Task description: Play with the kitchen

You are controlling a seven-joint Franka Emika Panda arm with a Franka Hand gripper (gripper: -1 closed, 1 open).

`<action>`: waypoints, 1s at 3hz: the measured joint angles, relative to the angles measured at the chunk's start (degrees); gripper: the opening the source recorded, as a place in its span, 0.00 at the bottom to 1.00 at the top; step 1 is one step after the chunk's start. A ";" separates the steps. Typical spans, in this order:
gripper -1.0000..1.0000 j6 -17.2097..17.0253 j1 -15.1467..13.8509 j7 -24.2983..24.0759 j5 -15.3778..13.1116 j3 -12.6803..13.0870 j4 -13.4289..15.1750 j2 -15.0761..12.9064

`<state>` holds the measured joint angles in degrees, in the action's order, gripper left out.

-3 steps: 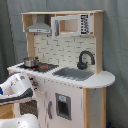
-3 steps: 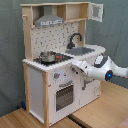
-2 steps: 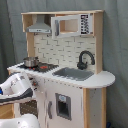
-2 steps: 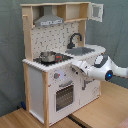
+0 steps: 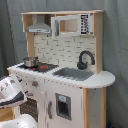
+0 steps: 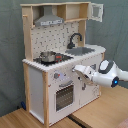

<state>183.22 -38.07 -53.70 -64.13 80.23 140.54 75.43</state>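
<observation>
The toy kitchen (image 5: 67, 50) is white and light wood, with a grey hood (image 5: 40, 26), a black faucet (image 5: 85, 58), a grey sink (image 5: 74, 73) and a metal pot (image 5: 30, 62) on the stovetop. In the second exterior view the kitchen (image 6: 37, 80) shows its windowed oven door (image 6: 64, 96) and knobs (image 6: 60, 76). My gripper (image 6: 76, 68) reaches in from the second exterior view's right. It sits just in front of the counter edge, right of the knobs and above the oven door. In the first exterior view only my white arm (image 5: 10, 92) shows, at the lower left.
A grey curtain (image 5: 10, 30) hangs behind the kitchen. The kitchen stands on a wooden surface (image 6: 30, 120). A small upper cabinet door (image 6: 96, 11) stands open at the second exterior view's top right.
</observation>
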 joint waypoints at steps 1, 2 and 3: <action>1.00 -3.53 2.88 -4.11 0.00 0.89 -0.72 0.80; 1.00 -4.84 3.32 -10.40 0.00 2.55 -0.93 2.49; 1.00 -5.59 3.24 -15.95 0.00 3.75 -0.93 4.28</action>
<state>177.63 -34.83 -69.65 -64.13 83.98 139.61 79.71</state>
